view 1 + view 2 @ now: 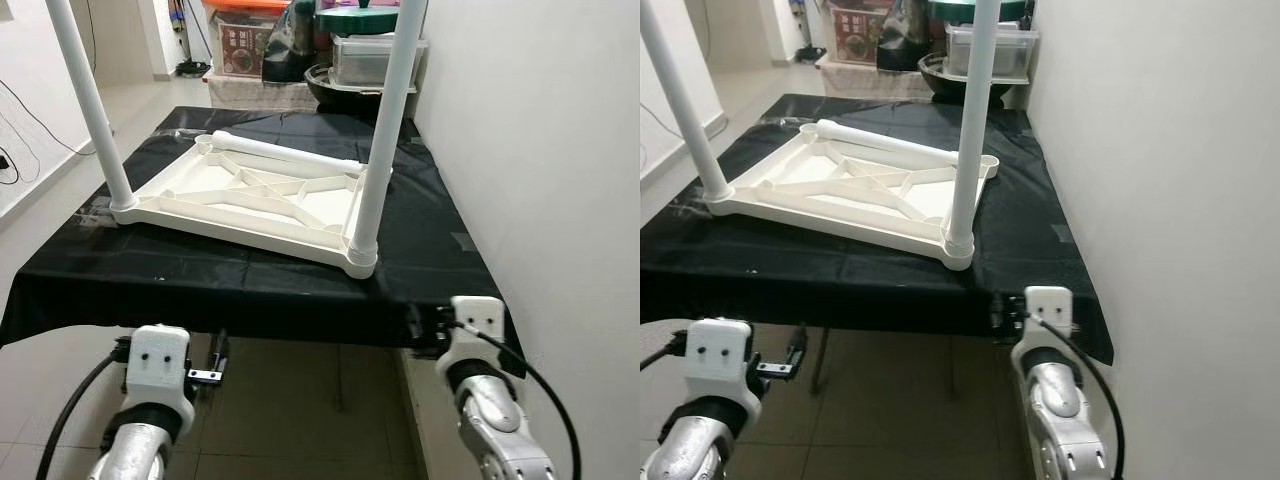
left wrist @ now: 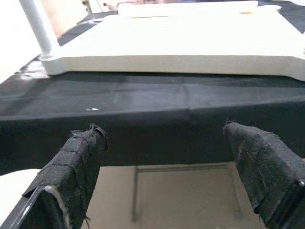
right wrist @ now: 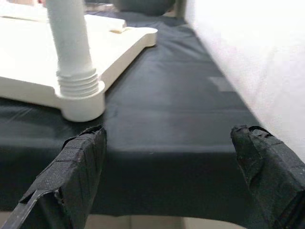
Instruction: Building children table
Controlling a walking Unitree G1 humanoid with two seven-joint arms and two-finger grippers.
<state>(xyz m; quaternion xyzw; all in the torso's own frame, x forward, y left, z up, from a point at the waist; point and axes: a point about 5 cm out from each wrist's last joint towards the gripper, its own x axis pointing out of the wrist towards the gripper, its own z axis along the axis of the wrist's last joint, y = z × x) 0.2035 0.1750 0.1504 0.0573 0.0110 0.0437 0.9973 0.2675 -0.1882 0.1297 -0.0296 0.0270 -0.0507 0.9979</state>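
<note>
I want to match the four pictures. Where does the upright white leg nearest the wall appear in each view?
Left eye view: upright leg right of centre, standing in the near right corner of the upturned tabletop.
Right eye view: the leg near the middle.
Left wrist view: this leg is not in the picture.
Right wrist view: the leg close up, with its threaded base.
Shared landmark: the black cloth under the tabletop.
</note>
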